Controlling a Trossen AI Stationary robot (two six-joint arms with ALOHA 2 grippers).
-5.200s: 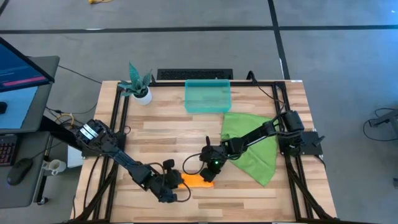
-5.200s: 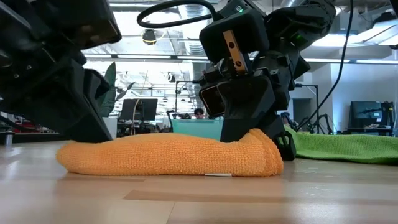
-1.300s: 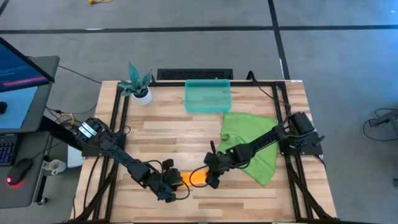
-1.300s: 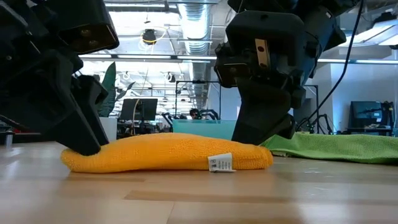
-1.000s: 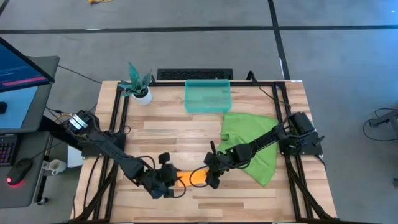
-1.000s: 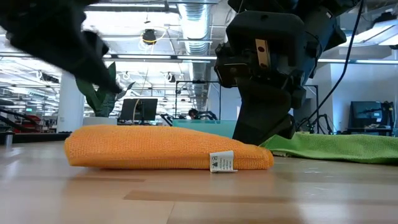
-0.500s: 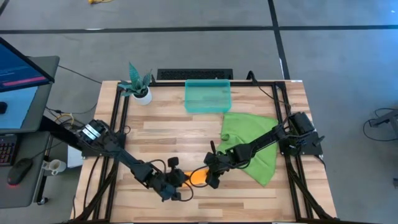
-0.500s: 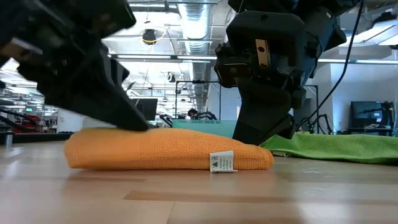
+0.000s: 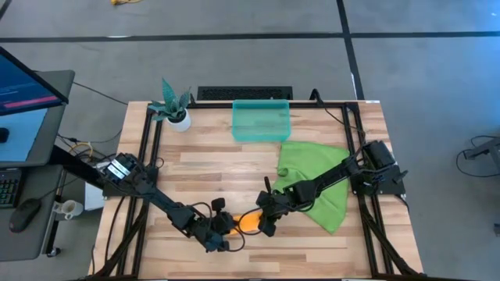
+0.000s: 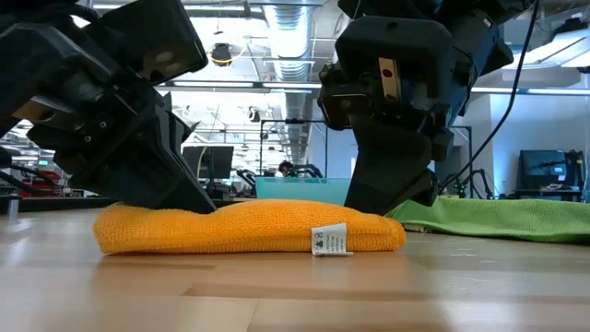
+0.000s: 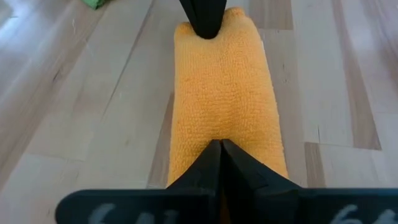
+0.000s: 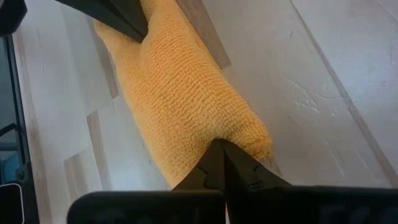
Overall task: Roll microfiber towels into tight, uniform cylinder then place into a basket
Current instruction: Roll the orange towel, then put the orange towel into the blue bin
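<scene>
The orange microfiber towel (image 9: pixel 248 221) lies rolled up on the wooden table near its front edge, lengthwise from left to right, with a small white tag (image 10: pixel 328 241) at its right end. My left gripper (image 11: pixel 219 149) is shut on top of the roll's left part. My right gripper (image 12: pixel 219 150) is shut at the roll's right end. The green towel (image 9: pixel 316 183) lies spread flat at the table's right. The teal basket (image 9: pixel 261 121) stands at the far edge. My left gripper presses its shut fingertips (image 10: pixel 198 205) down on the top of the roll, left of its middle (image 11: pixel 224 127). The fingers slant down from the table's left and lie along the roll. The cloth is dented in there, and the roll rests on the table. My right gripper has its shut fingertips (image 12: pixel 214 158) against the roll's right end (image 12: pixel 239 134), slanting down from the table's right and far side. The roll lies on the table under them. In the low view the roll hides the fingertips.
A small plant in a white pot (image 9: pixel 173 105) stands at the table's far left corner. Bare wood lies between the orange roll and the basket. Black frame rails (image 9: pixel 147 148) run along both sides of the table.
My left gripper has come down from above the roll's left end and slightly toward the right, landing on top of the roll. The roll's top has sunk in under it. My right gripper has turned and shut, and the roll's right end has stayed in about the same place.
</scene>
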